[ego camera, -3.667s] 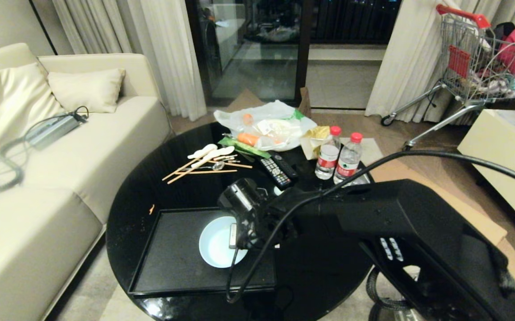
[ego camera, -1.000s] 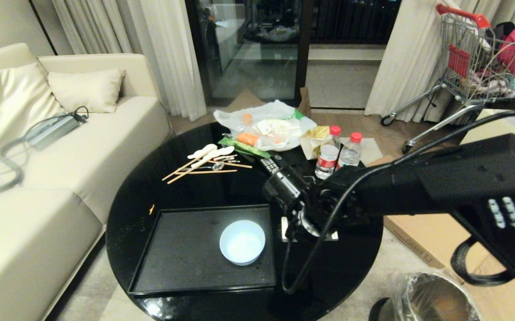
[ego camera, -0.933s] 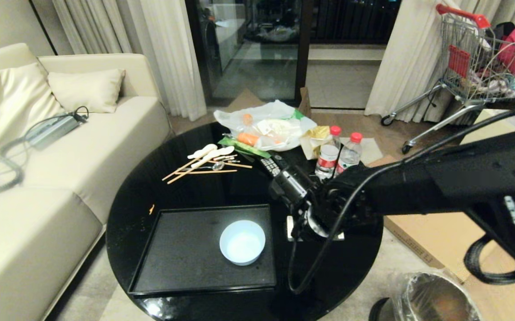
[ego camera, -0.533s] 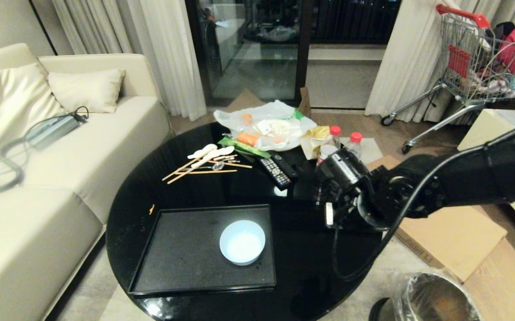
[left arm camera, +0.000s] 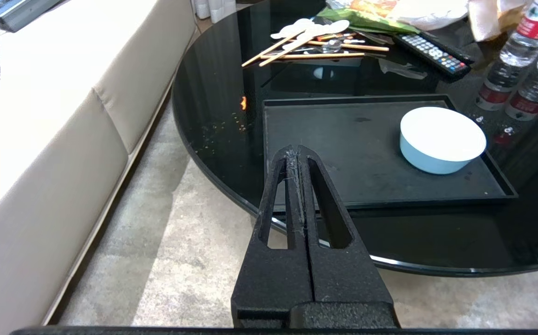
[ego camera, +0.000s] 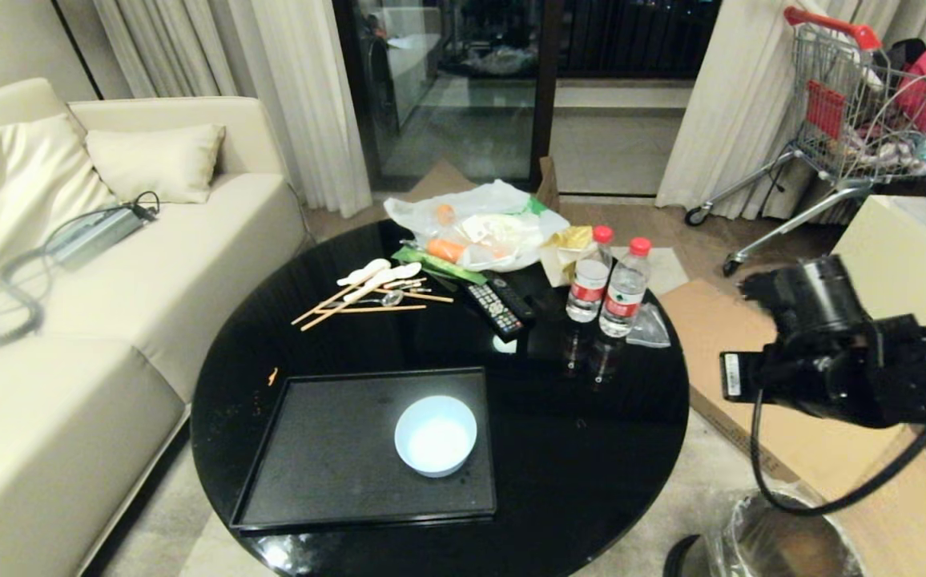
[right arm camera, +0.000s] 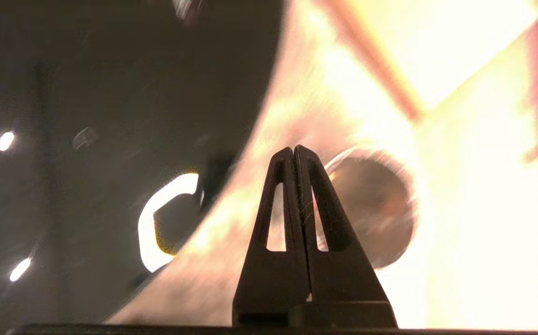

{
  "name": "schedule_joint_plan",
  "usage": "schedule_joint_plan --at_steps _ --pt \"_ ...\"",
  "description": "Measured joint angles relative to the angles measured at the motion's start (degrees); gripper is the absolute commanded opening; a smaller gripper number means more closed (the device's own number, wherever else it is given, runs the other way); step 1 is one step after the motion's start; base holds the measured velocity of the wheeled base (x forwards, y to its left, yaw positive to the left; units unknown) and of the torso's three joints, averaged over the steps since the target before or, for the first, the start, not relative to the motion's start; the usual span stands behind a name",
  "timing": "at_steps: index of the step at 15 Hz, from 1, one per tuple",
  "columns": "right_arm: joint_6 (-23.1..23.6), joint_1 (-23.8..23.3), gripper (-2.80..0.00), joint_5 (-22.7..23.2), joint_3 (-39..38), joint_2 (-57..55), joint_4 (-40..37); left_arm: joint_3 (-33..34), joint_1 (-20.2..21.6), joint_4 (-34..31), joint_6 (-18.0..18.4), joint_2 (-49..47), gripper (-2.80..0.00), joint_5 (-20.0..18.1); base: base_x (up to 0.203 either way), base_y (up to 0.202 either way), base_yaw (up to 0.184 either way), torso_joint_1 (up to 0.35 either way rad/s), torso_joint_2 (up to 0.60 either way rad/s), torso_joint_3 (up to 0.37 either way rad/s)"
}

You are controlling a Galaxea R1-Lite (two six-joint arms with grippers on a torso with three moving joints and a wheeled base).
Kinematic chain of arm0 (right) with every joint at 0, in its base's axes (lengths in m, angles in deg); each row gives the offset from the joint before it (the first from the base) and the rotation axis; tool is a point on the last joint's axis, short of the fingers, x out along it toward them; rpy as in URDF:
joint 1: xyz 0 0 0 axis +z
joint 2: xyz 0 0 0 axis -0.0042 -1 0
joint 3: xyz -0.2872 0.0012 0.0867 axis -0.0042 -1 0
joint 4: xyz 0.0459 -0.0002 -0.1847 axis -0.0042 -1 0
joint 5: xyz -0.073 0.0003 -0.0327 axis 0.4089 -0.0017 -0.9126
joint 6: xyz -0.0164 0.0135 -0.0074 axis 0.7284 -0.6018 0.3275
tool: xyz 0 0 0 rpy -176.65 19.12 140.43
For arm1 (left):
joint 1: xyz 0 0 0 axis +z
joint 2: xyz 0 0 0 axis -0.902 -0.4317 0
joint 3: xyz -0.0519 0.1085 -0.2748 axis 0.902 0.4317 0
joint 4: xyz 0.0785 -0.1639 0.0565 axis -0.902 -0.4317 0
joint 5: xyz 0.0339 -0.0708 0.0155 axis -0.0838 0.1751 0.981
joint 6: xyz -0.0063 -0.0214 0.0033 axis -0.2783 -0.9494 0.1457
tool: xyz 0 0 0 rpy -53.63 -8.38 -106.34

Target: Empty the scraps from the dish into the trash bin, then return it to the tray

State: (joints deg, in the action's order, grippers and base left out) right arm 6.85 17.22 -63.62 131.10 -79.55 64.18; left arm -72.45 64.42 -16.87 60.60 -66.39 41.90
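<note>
Glossy pale dish (ego camera: 436,435) on matt textured tray (ego camera: 327,449); glassy black table (ego camera: 591,449); shiny metal bin (ego camera: 783,545).

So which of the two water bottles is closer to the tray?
The left water bottle, nearest the remote control. The right water bottle touching it stands farther from the tray, toward the table's right edge.

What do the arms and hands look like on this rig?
Both hands, left hand and right hand, are matte black, textured, with tapered triangular fingers with slotted cutouts. The right arm is glossy black, has a cylindrical wrist, a white label, and a loose black cable looping below.
</note>
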Motion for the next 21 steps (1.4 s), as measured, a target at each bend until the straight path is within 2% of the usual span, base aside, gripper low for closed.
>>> schedule_joint_plan --at_steps 2,5,8,13,15,19,21 --pt "4.1 -3.9 -2.80 0.8 -5.8 5.8 5.7 0.0 0.0 0.0 0.0 0.0 -2.80 0.0 0.000 0.000 0.000 0.000 0.00 0.000" --pt "5.2 -7.3 -2.80 3.4 -15.4 16.7 7.3 0.0 0.0 0.0 0.0 0.0 -2.80 0.0 0.000 0.000 0.000 0.000 0.00 0.000" --pt "5.7 -8.6 -2.80 5.4 -26.5 31.3 7.4 0.0 0.0 0.0 0.0 0.0 -2.80 0.0 0.000 0.000 0.000 0.000 0.00 0.000" --pt "9.2 -9.3 -2.80 8.7 -42.7 59.9 5.5 0.0 0.0 0.0 0.0 0.0 -2.80 0.0 0.000 0.000 0.000 0.000 0.00 0.000" --pt "10.4 -9.8 -2.80 11.9 -46.3 68.7 2.8 0.0 0.0 0.0 0.0 0.0 -2.80 0.0 0.000 0.000 0.000 0.000 0.00 0.000" --pt "13.1 -17.0 -2.80 22.6 -48.2 79.4 -3.5 0.0 0.0 0.0 0.0 0.0 -2.80 0.0 0.000 0.000 0.000 0.000 0.00 0.000" --pt "13.6 -17.8 -2.80 24.2 -48.4 83.8 -7.0 0.0 0.0 0.0 0.0 0.0 -2.80 0.0 0.000 0.000 0.000 0.000 0.00 0.000"
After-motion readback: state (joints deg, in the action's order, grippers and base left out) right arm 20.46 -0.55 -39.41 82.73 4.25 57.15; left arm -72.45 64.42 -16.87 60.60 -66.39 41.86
